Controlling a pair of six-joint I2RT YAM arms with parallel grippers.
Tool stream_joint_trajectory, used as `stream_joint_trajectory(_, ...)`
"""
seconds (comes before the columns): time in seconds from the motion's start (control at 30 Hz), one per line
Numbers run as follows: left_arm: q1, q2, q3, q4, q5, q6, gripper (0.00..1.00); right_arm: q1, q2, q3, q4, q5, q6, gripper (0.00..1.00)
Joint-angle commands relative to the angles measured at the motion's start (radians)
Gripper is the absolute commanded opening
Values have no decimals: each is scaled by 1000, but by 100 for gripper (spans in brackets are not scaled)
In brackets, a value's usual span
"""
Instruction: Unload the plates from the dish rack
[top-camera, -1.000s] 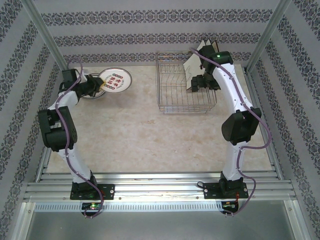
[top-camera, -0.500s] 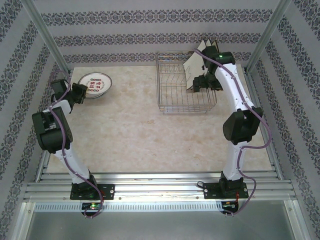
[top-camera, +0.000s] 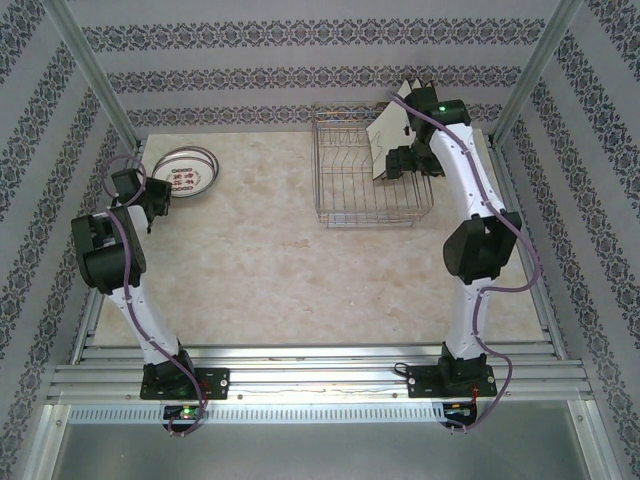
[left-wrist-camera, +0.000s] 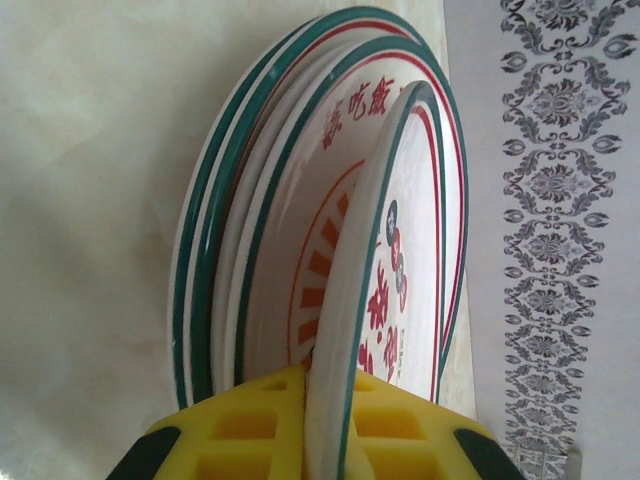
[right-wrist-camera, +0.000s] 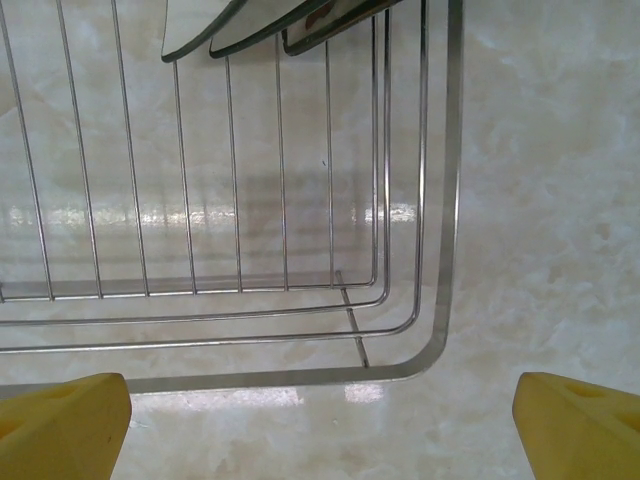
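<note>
Yellow-padded, the left gripper (left-wrist-camera: 325, 408) is closed on the rim of a small round plate (left-wrist-camera: 392, 270). It is white with a green edge and red marks, and sits close against the stack of plates (left-wrist-camera: 215, 240) at the upper left of the top view. The right gripper (right-wrist-camera: 320, 425) stands wide open and holds nothing, above a corner of the wire dish rack (right-wrist-camera: 440, 250), where square plates (top-camera: 385, 135) lean at the upper right.

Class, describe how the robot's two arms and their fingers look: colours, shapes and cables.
Both the left arm and right arm have slim white links, bulky black joints and black bases, with purple cables looped alongside. The fingers are blocky yellow.
</note>
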Motion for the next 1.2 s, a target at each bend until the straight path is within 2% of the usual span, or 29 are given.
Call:
stream_joint_trajectory(0.0,8,20,46,54,-33,-5,0,-5,30,40,-35,-24,-13,98)
stream_joint_trajectory(0.37,2,68,117,4,-23,13,1,-14,84,93,-44,-56,-19,98)
stream_joint_trajectory(0.97,-39,31,207,-352,-113,179,38,-16,95,105,-52,-82,-22,98)
stream_joint_trajectory(1.17,-54,4,237,-484,-166,263,45,-15,68,70,-36,-87,-20,98)
